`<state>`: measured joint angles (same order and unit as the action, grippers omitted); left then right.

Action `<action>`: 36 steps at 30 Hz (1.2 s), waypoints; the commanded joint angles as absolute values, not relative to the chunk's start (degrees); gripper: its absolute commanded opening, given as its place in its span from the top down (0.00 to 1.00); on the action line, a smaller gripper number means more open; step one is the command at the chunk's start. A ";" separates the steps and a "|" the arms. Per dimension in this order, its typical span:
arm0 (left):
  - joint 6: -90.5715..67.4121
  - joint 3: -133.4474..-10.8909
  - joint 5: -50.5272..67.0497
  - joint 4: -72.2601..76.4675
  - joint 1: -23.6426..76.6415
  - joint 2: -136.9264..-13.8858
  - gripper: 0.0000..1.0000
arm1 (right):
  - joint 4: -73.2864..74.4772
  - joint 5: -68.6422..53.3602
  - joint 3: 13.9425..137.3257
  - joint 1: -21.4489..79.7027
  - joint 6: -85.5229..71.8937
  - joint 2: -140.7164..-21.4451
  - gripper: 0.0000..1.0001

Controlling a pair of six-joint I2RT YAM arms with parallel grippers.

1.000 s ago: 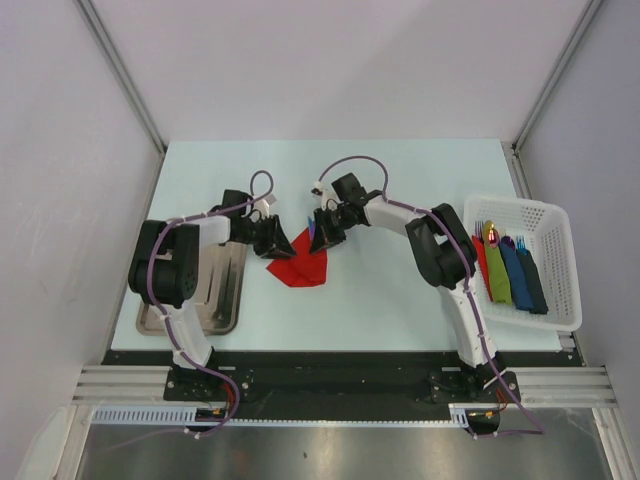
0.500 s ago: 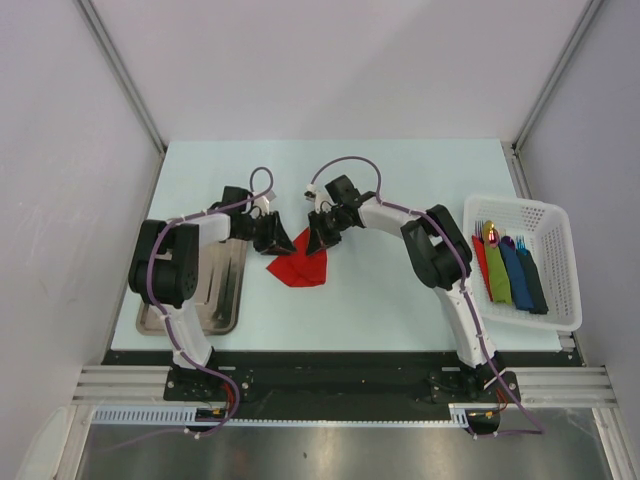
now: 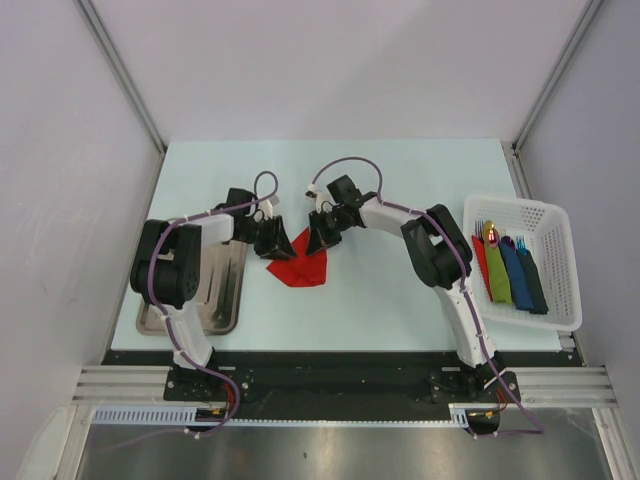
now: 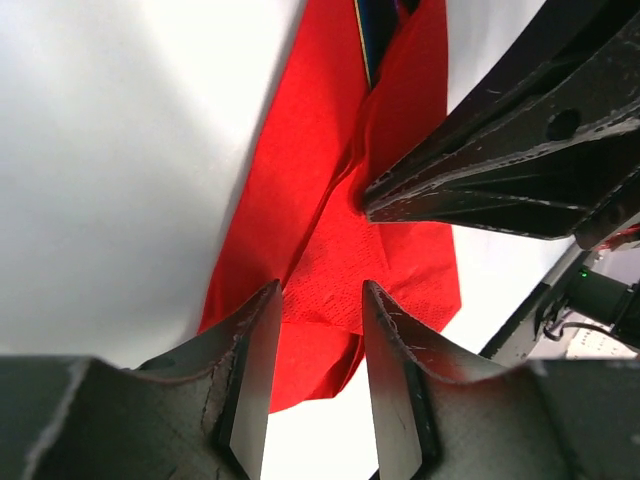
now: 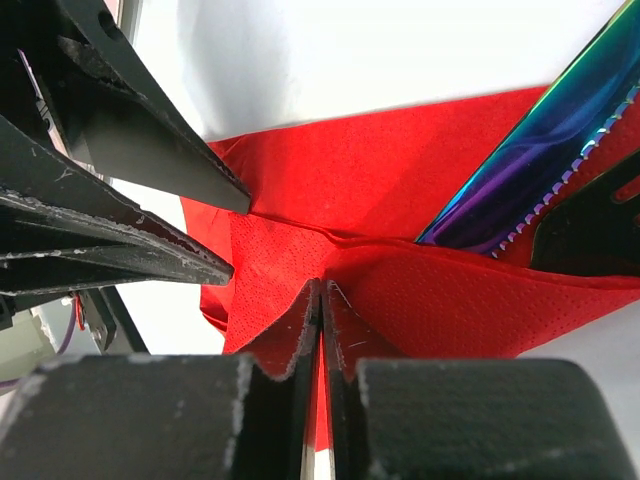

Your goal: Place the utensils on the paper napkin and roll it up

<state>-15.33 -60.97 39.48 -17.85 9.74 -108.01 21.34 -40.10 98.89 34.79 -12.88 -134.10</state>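
The pale table (image 3: 400,300) sat inside plain white walls. Nearest my bases, the paper napkin (image 3: 300,268) lay mid-table between my two arms, rumpled and partly folded over itself. My right gripper (image 5: 322,290) was pressed flat together on a raised fold of it, with red paper caught between the pads. My left gripper (image 4: 318,295) faced it from the other side, its fingers apart and straddling a ridge of the paper without clamping it. Just beyond my fingers, the utensils (image 5: 520,190) lay tucked in the fold, a serrated, iridescent blade showing from under the red layer. Farther off to the right stood the white basket (image 3: 520,205) holding coloured bundles.

I judged the napkin thin, limp and easy to tear if my two grips pulled against each other. The cutlery looked stiff and slick, likely to slide out of an open end. The best hold seemed the doubled fold close beside the cutlery, not a single loose corner.
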 commanded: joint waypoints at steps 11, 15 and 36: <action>-12.48 -61.53 34.46 -20.83 9.93 -104.60 0.62 | 23.38 -38.32 96.94 34.37 -11.87 -135.79 0.93; -12.40 -61.34 34.63 -21.08 10.28 -104.67 0.64 | 23.29 -38.32 96.94 34.37 -11.95 -135.88 0.93; -12.39 -61.00 36.04 -21.80 11.51 -103.54 1.00 | 23.12 -39.29 96.86 34.10 -12.65 -134.12 0.88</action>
<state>-13.41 -61.19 35.92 -20.86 11.29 -107.02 20.29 -41.32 98.37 34.39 -13.41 -134.10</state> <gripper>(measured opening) 0.005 0.105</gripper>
